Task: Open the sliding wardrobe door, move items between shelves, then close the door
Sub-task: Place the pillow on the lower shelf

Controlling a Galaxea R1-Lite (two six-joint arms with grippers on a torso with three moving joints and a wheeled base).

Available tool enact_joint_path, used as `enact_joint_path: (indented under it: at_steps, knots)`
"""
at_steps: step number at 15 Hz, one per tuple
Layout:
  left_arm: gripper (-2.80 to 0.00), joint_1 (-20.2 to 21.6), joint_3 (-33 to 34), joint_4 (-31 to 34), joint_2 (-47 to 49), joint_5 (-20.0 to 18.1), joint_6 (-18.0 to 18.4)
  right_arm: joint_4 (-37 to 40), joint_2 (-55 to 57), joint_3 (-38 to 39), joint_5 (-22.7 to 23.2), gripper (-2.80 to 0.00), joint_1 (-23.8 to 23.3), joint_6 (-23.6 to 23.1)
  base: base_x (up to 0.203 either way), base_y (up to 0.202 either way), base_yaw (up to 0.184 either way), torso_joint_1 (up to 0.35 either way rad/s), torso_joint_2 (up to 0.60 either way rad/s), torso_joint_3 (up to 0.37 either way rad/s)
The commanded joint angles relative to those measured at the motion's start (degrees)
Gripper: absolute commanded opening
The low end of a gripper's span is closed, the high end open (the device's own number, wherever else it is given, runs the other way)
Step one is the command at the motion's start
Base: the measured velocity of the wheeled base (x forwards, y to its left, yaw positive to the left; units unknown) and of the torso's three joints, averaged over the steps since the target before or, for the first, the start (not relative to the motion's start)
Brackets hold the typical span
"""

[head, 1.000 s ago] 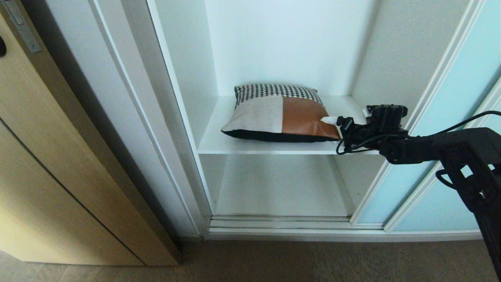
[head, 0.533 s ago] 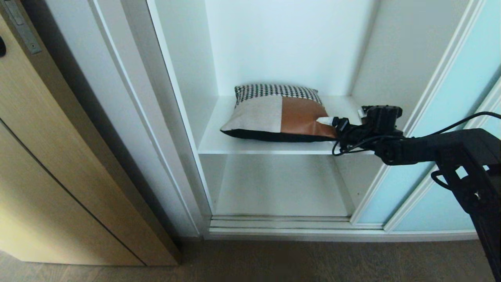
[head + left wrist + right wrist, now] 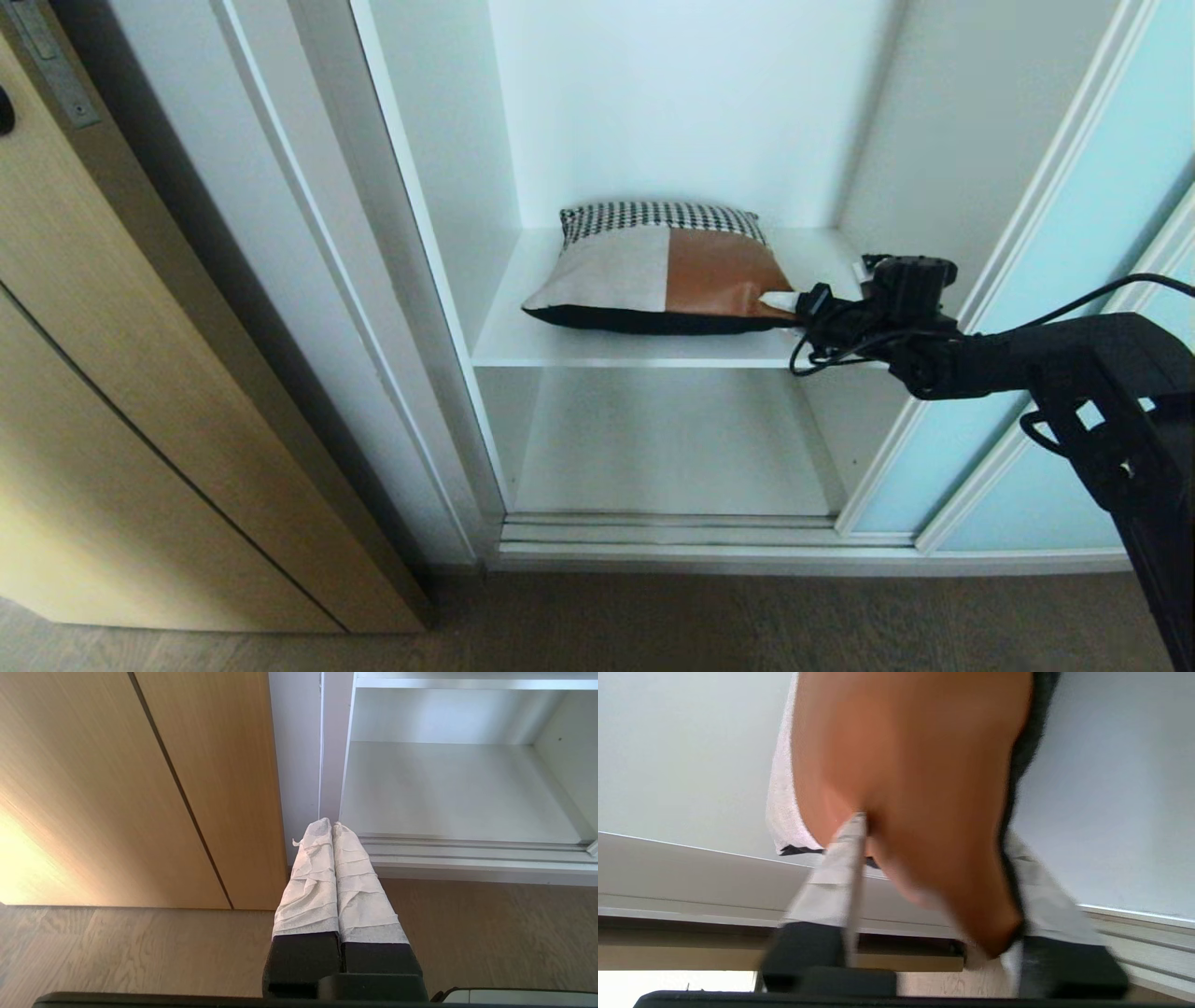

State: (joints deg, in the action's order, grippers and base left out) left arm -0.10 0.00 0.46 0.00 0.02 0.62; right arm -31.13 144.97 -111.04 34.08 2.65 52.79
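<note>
Rust-brown leather fills most of the right wrist view: it is the near right corner of the patchwork cushion (image 3: 659,269), which lies flat on the upper white shelf (image 3: 523,345) inside the open wardrobe. Its houndstooth strip runs along the back edge, the cream panel sits to the left and the black underside shows along the front. The right claw (image 3: 782,301) reaches in from the right at shelf height, and its white-wrapped fingers (image 3: 840,868) stand on either side of that leather corner, one pressing a dent into the top face and the other against the black piping edge. So the claw is clamped on the cushion's corner, with the cushion resting on the shelf. A black cable (image 3: 822,350) loops below the wrist.

The lower shelf (image 3: 667,439) lies beneath it. The sliding wardrobe door (image 3: 1055,280), pale-blue frosted glass in a slim pale frame, stands pushed to the right, behind the right arm. A tan wood door (image 3: 140,392) stands to the left of the wardrobe.

The left claw (image 3: 332,828) hangs low over the wood floor (image 3: 140,952), near the wardrobe's bottom track (image 3: 467,851), its wrapped fingers pressed together with nothing between them
</note>
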Motion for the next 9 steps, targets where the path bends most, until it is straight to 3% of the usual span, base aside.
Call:
enact_joint_path:
  at_steps: [1,6,9]
  knots:
    - [-2.8,0.0,0.1,0.1,0.1,0.1,0.0,-0.3,0.4,0.0,0.2,-2.8,-0.3,0.3,0.0,0.0,0.0,0.0,0.0,0.0]
    - [-2.8,0.0,0.1,0.0,0.1,0.1,0.0,0.3,-0.8,0.7,0.2,-2.8,-0.9,0.6,0.0,0.0,0.0,0.0,0.0,0.0]
    - [-2.8,0.0,0.1,0.0,0.1,0.1,0.0,2.5,-4.3,5.3,0.2,-2.8,-2.0,0.6,0.0,0.0,0.0,0.0,0.0,0.0]
